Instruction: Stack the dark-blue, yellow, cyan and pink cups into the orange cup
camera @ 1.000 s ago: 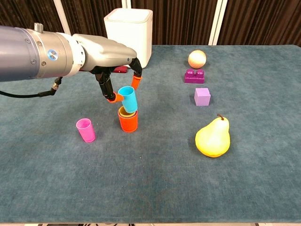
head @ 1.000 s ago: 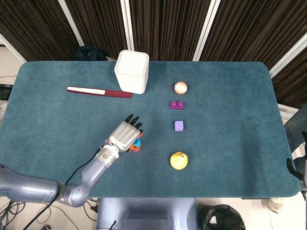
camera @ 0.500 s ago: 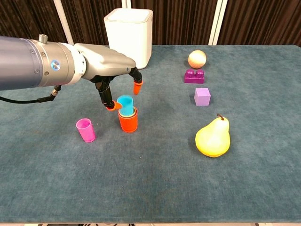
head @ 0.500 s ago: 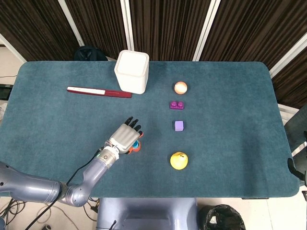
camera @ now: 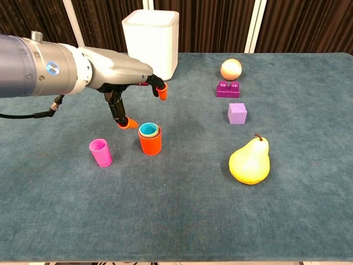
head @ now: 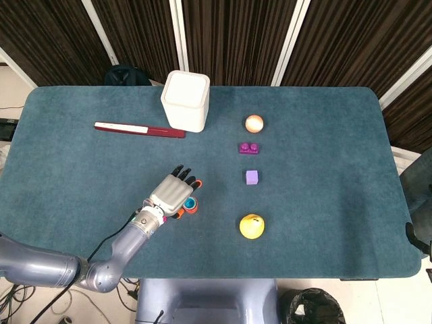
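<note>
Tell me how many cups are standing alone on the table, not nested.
1: the pink cup, left of the orange cup, which holds the nested cyan cup. The yellow cup inside shows its rim.

Both views are evenly and brightly lit from above, with no harsh glare. Shadows on the bench are soft and short: a faint dark patch lies under the pear and beside the white box in the chest view. The pear carries a mild sheen, and the metal forearm shows dull highlights. The dark curtains behind stay dim. Focus is sharp across both views, without motion blur. The head view bends the bench edges slightly toward the corners.
</note>
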### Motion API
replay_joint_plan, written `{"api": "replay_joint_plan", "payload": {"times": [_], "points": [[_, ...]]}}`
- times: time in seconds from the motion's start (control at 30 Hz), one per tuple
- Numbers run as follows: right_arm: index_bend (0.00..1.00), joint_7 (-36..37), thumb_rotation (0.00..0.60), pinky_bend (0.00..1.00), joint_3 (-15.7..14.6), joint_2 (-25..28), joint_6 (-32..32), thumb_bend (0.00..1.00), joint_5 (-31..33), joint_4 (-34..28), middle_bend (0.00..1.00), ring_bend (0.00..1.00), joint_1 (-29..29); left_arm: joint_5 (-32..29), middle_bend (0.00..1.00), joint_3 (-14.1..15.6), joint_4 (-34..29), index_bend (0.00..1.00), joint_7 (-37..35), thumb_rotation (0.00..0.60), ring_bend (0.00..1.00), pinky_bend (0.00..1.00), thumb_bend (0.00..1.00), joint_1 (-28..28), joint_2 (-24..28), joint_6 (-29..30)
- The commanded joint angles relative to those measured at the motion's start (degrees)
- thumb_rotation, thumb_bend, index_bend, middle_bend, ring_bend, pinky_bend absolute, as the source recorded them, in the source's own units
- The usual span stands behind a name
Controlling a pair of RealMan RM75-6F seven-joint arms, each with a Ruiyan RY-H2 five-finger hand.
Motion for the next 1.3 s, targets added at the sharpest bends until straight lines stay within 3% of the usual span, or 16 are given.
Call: {"api": "replay_joint_plan", "payload": {"times": [0.03,0.23,0.67,1.3], "points": [[0.04,0.0,0.6,0.0,0.0,0.0,0.0,0.42,0.0,0.0,0.0,0.06,0.0,3.9,0.16,1.6,-2.1,0.29,-3.0,0.6,0.0,0.0,0.26,2.8,2.5,0.6],[0.04,-0.2,0.6,0.0,-0.1,-0.2,-0.2,0.42,0.0,0.0,0.0,0.06,0.1,10.3,0.16,5.5,-3.7,0.33,-6.9,0.6,0.0,0.0,0.27,7.1,6.4,0.6],[0.04,-0.7,0.6,0.0,-0.1,-0.3,0.1,0.42,-0.2,-0.3,0.0,0.06,0.1,19.5,0.16,9.9,-3.4,0.39,-11.6,0.6,0.0,0.0,0.27,12.0,9.9,-0.8],[0.04,-0.7,0.6,0.0,0.0,-0.3,-0.1,0.42,0.2,-0.2,0.0,0.06,0.0,21.7,0.16,9.8,2.3,0.38,-11.4,0.6,0.0,0.0,0.27,13.7,5.4,-2.4]]}}
